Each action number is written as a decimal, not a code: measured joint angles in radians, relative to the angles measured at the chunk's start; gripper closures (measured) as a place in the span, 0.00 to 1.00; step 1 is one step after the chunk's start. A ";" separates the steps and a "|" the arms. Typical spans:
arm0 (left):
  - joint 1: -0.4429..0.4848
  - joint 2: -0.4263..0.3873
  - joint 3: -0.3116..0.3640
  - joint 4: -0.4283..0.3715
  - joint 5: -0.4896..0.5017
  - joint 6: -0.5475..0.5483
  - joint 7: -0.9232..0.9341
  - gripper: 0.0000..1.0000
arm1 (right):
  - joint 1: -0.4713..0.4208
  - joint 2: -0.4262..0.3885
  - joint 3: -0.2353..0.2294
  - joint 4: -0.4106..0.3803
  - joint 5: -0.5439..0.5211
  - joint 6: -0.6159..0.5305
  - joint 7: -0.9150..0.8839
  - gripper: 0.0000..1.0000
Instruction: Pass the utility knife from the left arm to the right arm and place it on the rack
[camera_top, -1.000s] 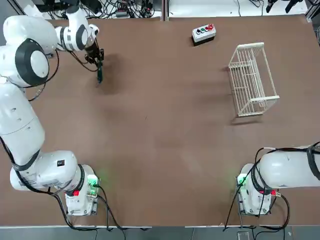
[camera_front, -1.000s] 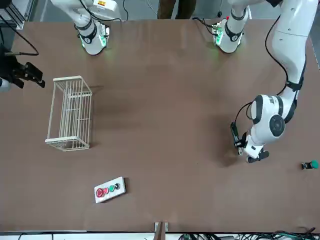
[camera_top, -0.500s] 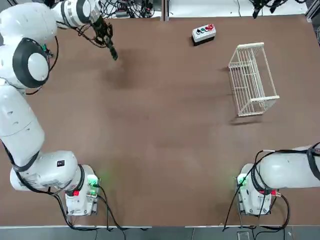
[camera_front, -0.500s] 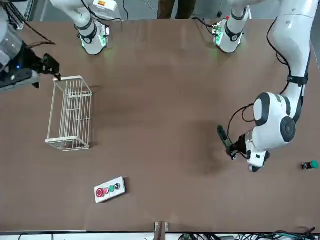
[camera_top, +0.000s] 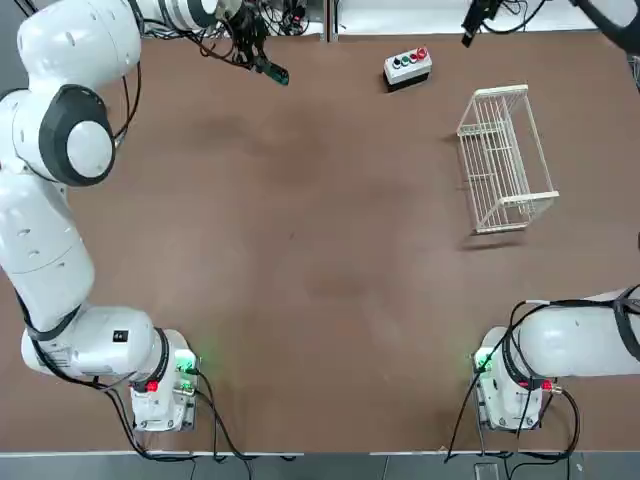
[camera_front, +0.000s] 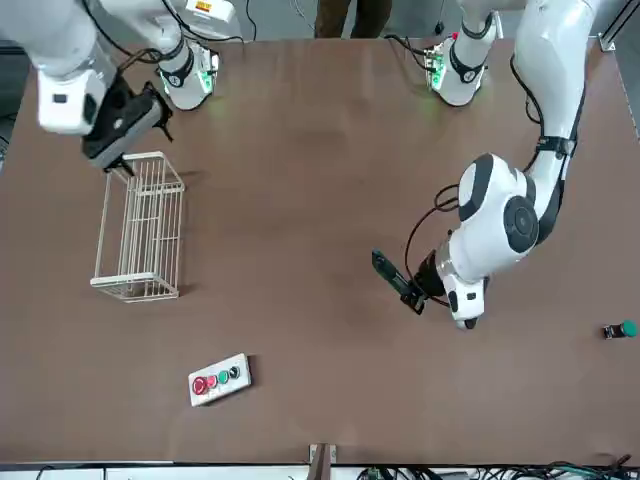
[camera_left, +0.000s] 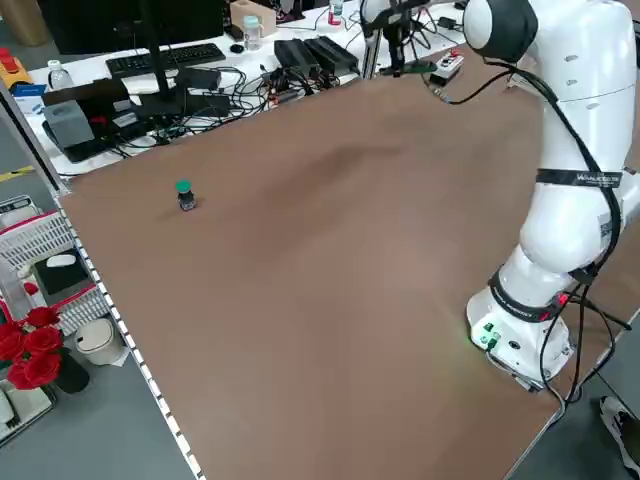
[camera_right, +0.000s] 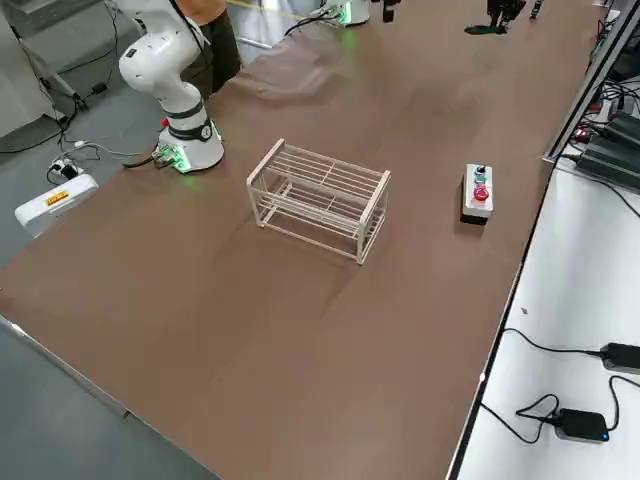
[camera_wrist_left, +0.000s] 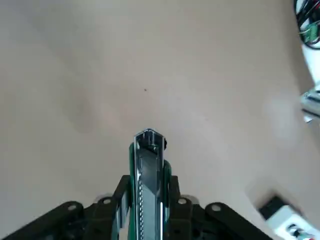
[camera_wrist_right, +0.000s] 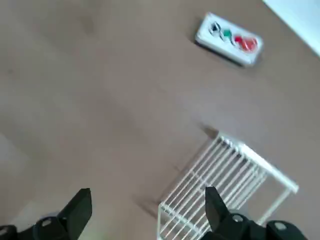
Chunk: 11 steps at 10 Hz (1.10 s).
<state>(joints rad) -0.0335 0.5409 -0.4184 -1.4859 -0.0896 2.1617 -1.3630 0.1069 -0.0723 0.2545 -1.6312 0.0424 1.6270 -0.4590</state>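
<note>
My left gripper is shut on the utility knife, a slim dark stick with green edges. It holds the knife in the air over the table's far side, left of centre, tip pointing right. In the left wrist view the knife sticks out between the closed fingers. From the front, the knife juts from the left gripper. The right gripper hangs open above the robot-side end of the white wire rack. Its wrist view looks down on the rack between spread fingers.
A grey button box lies at the far edge between the two grippers. A small green-topped object sits far out on the robot's left side. Cables and equipment crowd the bench beyond the far edge.
The left arm has lifted and swung the knife rightward along the far edge, turning its tip to the right. The right gripper has travelled inward over the rack toward the centre.
</note>
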 joint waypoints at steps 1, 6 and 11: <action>-0.006 -0.001 -0.007 0.023 0.000 -0.001 -0.059 0.66 | 0.001 0.000 0.032 0.000 0.000 0.030 -0.064 0.00; -0.040 -0.025 -0.083 0.052 0.000 -0.005 -0.229 0.66 | 0.005 0.105 0.194 0.053 0.009 0.187 -0.126 0.00; -0.044 -0.046 -0.185 0.067 -0.001 -0.005 -0.366 0.66 | 0.132 0.349 0.235 0.208 0.007 0.371 0.060 0.00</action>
<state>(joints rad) -0.0772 0.4950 -0.6034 -1.4186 -0.0903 2.1562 -1.7289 0.2389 0.2764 0.4895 -1.4228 0.0493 1.9985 -0.3992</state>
